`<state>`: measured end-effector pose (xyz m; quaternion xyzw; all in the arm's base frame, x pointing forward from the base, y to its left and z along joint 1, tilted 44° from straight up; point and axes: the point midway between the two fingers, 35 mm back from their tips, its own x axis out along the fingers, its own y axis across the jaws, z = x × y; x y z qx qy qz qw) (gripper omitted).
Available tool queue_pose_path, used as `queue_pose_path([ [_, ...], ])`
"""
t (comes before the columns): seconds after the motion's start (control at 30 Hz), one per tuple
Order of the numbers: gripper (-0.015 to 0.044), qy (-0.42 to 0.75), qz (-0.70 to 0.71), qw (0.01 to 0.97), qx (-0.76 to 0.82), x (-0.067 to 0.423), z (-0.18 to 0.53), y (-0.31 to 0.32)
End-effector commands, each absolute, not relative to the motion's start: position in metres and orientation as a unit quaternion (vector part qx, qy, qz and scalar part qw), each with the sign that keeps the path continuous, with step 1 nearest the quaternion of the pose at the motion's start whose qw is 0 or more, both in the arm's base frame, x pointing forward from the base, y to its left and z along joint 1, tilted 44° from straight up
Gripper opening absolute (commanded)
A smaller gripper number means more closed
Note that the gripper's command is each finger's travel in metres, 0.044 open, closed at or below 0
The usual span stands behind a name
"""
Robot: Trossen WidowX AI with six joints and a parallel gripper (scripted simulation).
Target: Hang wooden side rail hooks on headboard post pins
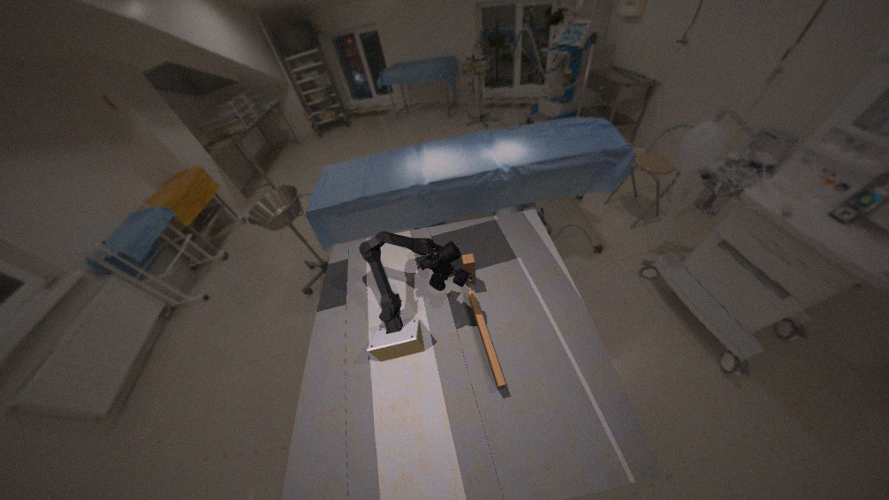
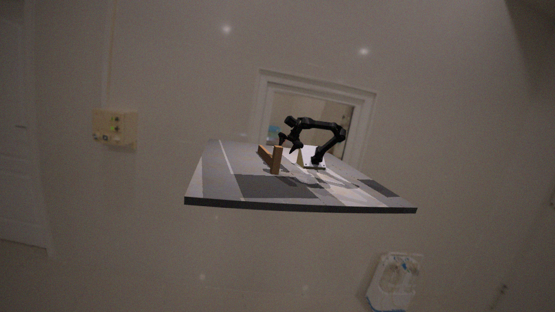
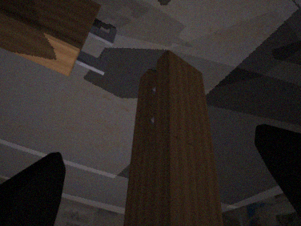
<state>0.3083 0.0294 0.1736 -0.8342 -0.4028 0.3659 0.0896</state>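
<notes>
Gripper [image 1: 459, 273] wide open, empty, beside headboard post [image 1: 469, 267]; side rail [image 1: 487, 340] ungrasped. Risk: knocking post during descent, misaligning hooks.

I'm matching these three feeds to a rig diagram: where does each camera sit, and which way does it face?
Top: high above, angled down on the table; whole arm, its base, side rail and headboard post show.
Exterior: low, beyond the post end, facing the arm; post in front.
Wrist: on the gripper, close to the post; only the open fingers show.
All three share the post and rail.
</notes>
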Motion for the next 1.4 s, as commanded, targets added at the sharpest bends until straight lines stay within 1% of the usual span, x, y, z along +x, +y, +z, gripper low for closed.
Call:
queue_pose_path([
  [0.0,0.044,-0.445,0.369,0.031,-0.815,0.322,0.176,0.024],
  [0.3,0.044,-0.549,0.349,-0.072,-0.756,0.345,0.181,0.015],
  [1.17,0.044,-0.553,0.347,-0.078,-0.754,0.346,0.179,0.014],
  [1.37,0.044,-0.611,0.311,-0.205,-0.699,0.365,0.129,-0.028],
])
